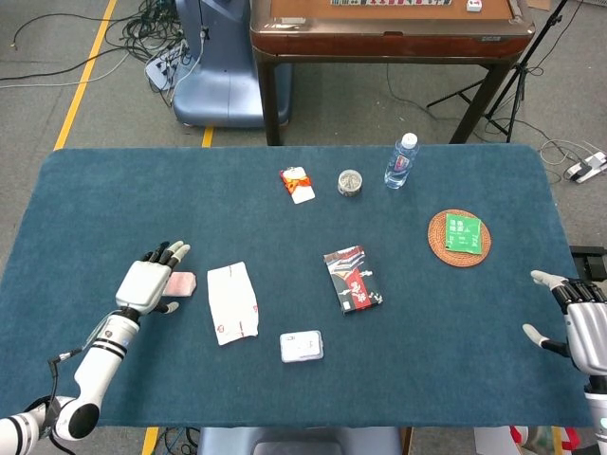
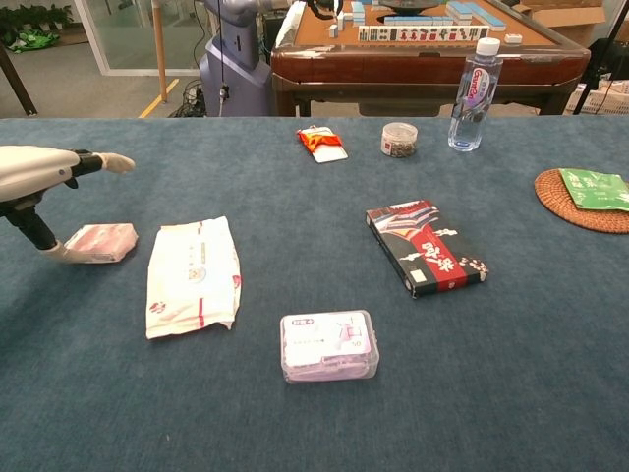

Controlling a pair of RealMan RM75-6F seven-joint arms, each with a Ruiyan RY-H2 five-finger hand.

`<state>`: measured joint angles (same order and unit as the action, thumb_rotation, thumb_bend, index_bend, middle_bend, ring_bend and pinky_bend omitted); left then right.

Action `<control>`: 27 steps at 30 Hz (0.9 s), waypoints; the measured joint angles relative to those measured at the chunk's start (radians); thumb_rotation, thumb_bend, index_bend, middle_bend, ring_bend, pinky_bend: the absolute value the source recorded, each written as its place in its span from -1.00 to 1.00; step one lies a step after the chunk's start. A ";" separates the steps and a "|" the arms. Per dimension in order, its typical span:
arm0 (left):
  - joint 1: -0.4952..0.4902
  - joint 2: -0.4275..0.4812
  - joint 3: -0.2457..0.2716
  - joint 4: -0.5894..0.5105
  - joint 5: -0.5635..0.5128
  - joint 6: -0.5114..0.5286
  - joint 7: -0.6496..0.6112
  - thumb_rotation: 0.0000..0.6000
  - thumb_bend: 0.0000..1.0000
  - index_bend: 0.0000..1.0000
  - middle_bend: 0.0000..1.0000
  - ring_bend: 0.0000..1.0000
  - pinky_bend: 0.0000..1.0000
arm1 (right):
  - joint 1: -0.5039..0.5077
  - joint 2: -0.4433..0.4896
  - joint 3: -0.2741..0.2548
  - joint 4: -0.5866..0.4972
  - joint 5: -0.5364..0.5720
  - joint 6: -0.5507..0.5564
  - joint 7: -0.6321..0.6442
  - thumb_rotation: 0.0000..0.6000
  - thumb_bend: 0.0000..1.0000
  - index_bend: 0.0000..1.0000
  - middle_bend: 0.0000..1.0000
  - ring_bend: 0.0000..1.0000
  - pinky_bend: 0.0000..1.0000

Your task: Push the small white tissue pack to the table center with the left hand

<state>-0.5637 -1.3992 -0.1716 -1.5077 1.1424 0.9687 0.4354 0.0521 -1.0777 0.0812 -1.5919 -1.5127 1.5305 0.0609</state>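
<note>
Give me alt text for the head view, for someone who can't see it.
The robot's left hand, fingers spread, sits over the left end of the small white tissue pack near the left side of a blue table. A larger white wipes pack lies just right of it, toward the center. The right hand hovers open at the far right edge.

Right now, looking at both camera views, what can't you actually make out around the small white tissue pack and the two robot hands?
- Small white tissue pack: head view, left robot hand covers its left part; whether the palm touches it is unclear.
- Left robot hand: chest view, cut off by the left edge; only its back, fingers and thumb show.
- Right robot hand: head view, partly cut by the right edge; absent from chest view.
- Print on the flat white wipes pack: too small to read.
</note>
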 measured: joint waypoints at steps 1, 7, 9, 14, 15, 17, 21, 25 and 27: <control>-0.005 -0.005 0.000 0.004 -0.007 -0.003 0.006 1.00 -0.92 -0.95 -1.00 -1.00 -0.64 | 0.001 -0.001 -0.001 0.001 -0.001 -0.001 0.000 1.00 -0.88 -0.51 -0.37 -0.48 -0.46; -0.042 -0.035 -0.006 0.031 -0.061 -0.020 0.044 1.00 -0.92 -0.95 -1.00 -1.00 -0.64 | 0.001 0.000 -0.002 0.000 -0.002 -0.004 0.002 1.00 -0.88 -0.51 -0.37 -0.48 -0.46; -0.053 -0.044 -0.011 0.042 -0.087 -0.024 0.055 1.00 -0.92 -0.95 -1.00 -1.00 -0.64 | 0.001 0.000 -0.002 0.000 -0.002 -0.003 0.004 1.00 -0.88 -0.51 -0.37 -0.48 -0.46; -0.081 -0.063 -0.016 0.079 -0.144 -0.037 0.084 1.00 -0.92 -0.95 -1.00 -1.00 -0.64 | -0.001 0.002 -0.001 0.002 -0.002 0.000 0.011 1.00 -0.88 -0.51 -0.37 -0.48 -0.46; -0.084 -0.065 -0.015 0.085 -0.151 -0.039 0.086 1.00 -0.92 -0.95 -1.00 -1.00 -0.64 | -0.001 0.003 -0.001 0.002 -0.002 0.000 0.012 1.00 -0.88 -0.51 -0.37 -0.48 -0.46; -0.091 -0.071 -0.014 0.095 -0.164 -0.041 0.089 1.00 -0.92 -0.95 -1.00 -1.00 -0.64 | -0.001 0.003 -0.001 0.002 -0.002 0.000 0.014 1.00 -0.88 -0.51 -0.37 -0.48 -0.46; -0.101 -0.086 -0.011 0.120 -0.174 -0.040 0.091 1.00 -0.92 -0.94 -1.00 -1.00 -0.64 | -0.001 0.003 -0.003 0.002 -0.004 -0.001 0.013 1.00 -0.88 -0.51 -0.37 -0.48 -0.46; -0.109 -0.106 -0.016 0.151 -0.175 -0.025 0.078 1.00 -0.92 -0.94 -1.00 -1.00 -0.64 | 0.000 0.002 -0.003 0.001 -0.005 -0.001 0.011 1.00 -0.88 -0.51 -0.37 -0.48 -0.46; -0.113 -0.117 -0.020 0.172 -0.172 -0.015 0.070 1.00 -0.92 -0.93 -1.00 -1.00 -0.64 | 0.000 0.002 -0.004 0.001 -0.006 -0.002 0.010 1.00 -0.88 -0.51 -0.37 -0.48 -0.46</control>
<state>-0.6762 -1.5167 -0.1919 -1.3362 0.9700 0.9537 0.5057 0.0517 -1.0760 0.0773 -1.5905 -1.5182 1.5286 0.0710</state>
